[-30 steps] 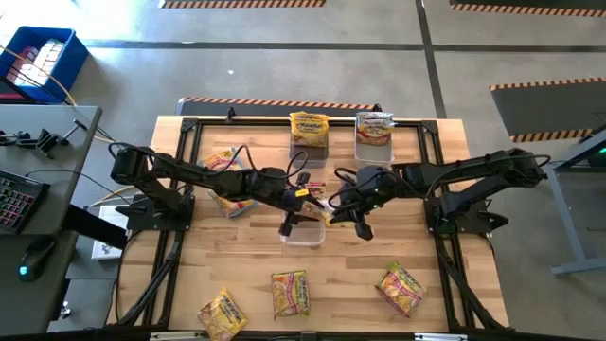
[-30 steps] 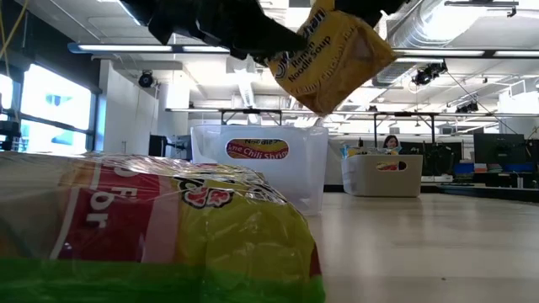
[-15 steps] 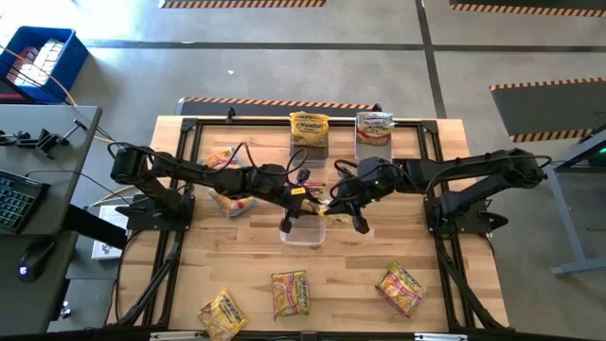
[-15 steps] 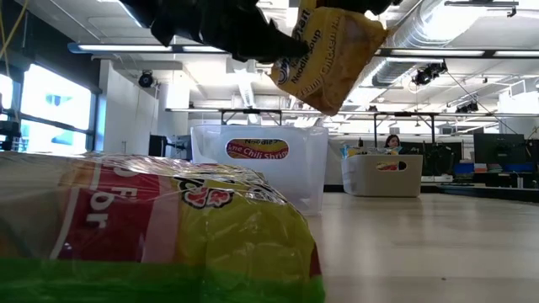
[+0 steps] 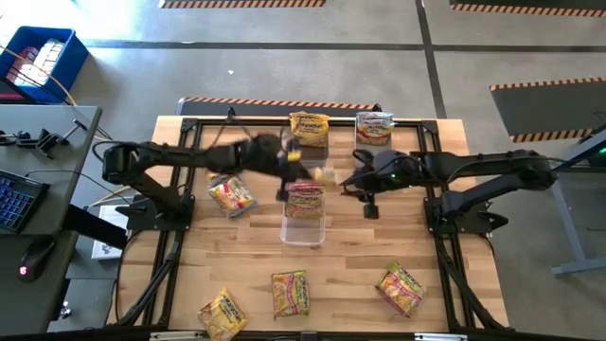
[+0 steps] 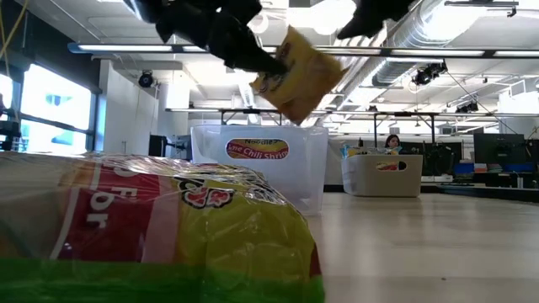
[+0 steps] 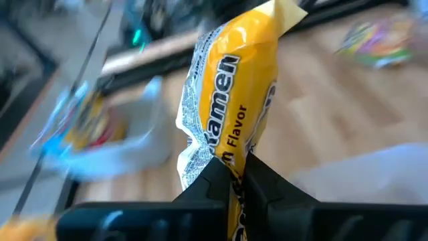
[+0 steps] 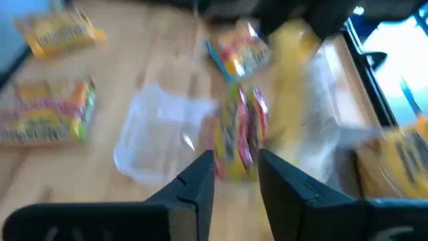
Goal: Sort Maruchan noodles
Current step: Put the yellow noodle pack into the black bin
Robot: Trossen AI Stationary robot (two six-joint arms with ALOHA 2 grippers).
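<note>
Start at your far left in the high view: a grey desk (image 5: pixel 38 180) with a keyboard and mouse stands beside the worktop (image 5: pixel 350 265), and a blue crate (image 5: pixel 38 59) sits on the grey floor behind it. The floor carries dark seams and hazard-striped tape.

The worktop is pale wood planks inside a black frame. Toward its left side a red-and-yellow packet (image 5: pixel 231 196) lies flat. Above it, your left gripper (image 5: pixel 295 170) reaches toward the centre with its jaws clenched on a yellow noodle packet (image 7: pixel 231 127), which hangs in the air; the low view shows that packet tilted, well above the wood (image 6: pixel 290 74).

At centre, a clear bin (image 5: pixel 304 216) holds a red-and-green packet at its far end. Behind it at the back edge stand two more bins, one with a yellow packet (image 5: pixel 309 127) on top, the next with a silvery-white packet (image 5: pixel 374 128).

Along the near edge three packets lie apart: left (image 5: pixel 222 314), middle (image 5: pixel 290 292), right (image 5: pixel 401 287).

Your right gripper (image 5: pixel 365 194) hovers just right of the centre bin, jaws parted and empty.

In the low view, a large blurred packet (image 6: pixel 152 227) fills the foreground; beyond the bins you see an open workshop with ducts, strip lights, windows at left, and a person seated far back (image 6: pixel 392 143).
</note>
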